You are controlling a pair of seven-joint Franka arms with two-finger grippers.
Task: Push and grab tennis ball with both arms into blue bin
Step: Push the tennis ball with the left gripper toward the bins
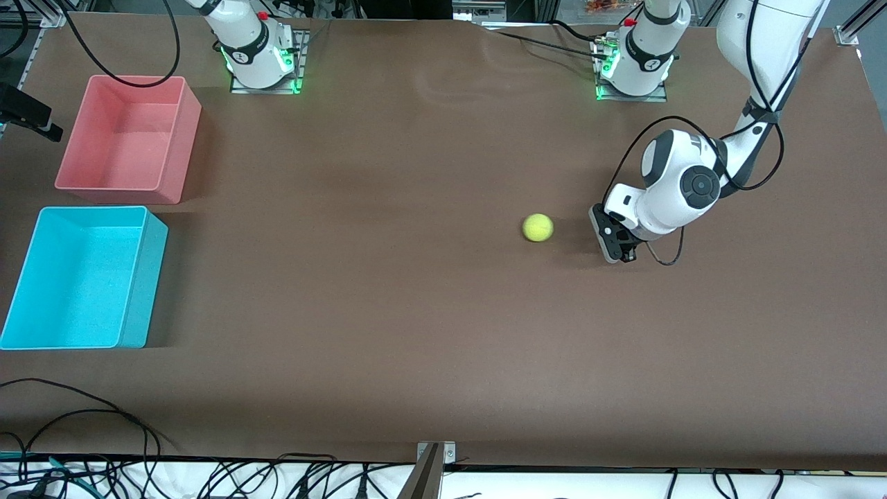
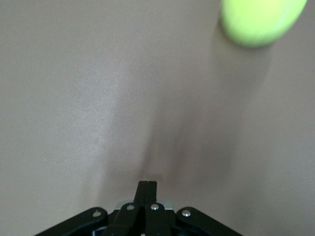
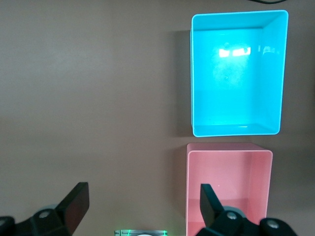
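The tennis ball (image 1: pixel 538 227) lies on the brown table, toward the left arm's end. My left gripper (image 1: pixel 619 249) is low at the table beside the ball, a short gap from it on the side away from the bins. Its fingers are shut and empty. In the left wrist view the shut fingertips (image 2: pixel 146 185) point over bare table, with the ball (image 2: pixel 261 19) ahead and off to one side. The blue bin (image 1: pixel 138 277) stands empty at the right arm's end. My right gripper (image 3: pixel 141 204) is open and empty, high above the table, looking down on the blue bin (image 3: pixel 236 83).
An empty pink bin (image 1: pixel 128 138) stands beside the blue bin, farther from the front camera; it also shows in the right wrist view (image 3: pixel 229 187). The black object that (image 1: pixel 24 113) juts in near the pink bin in the front view is my right gripper. Cables lie along the near edge.
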